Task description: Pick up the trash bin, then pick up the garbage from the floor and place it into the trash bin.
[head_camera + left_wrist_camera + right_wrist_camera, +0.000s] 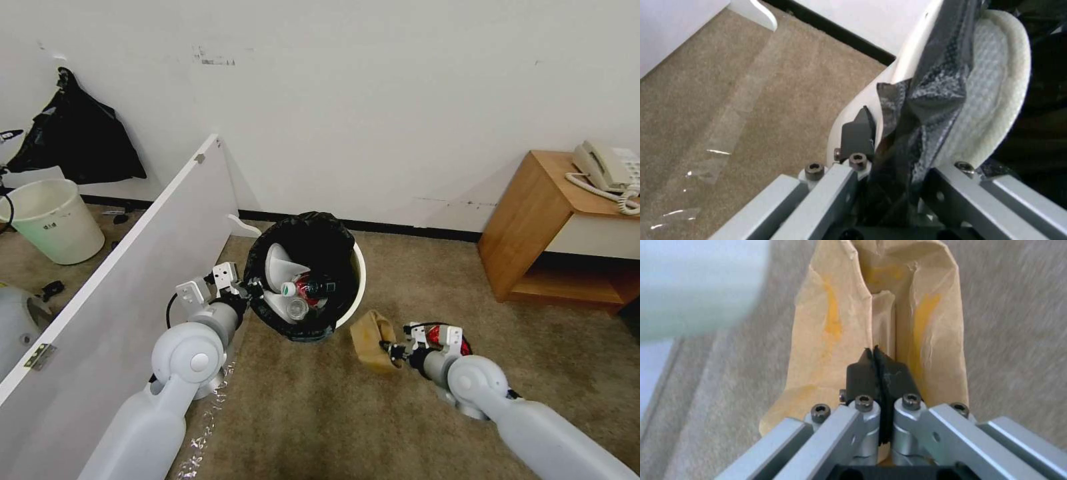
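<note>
Black liner wraps the trash bin (313,280), held tilted at ten o'clock of the carpet by the left gripper (252,291), jaws clamped on rim and bag. Already inside: white slippers (277,263), a green-labelled bottle (293,288), a red wrapper (308,288). Moving right to four o'clock of the bin, the right gripper (392,352) has its jaws pinched shut on the tan paper bag (373,340), low beside the bin. Behind that wrist, something red (460,343) lies on the floor. Nearly finished, I'd judge.

The bag (889,316) is cut off at the right wrist view's edge; a white blur (698,290) hides the floor.
</note>
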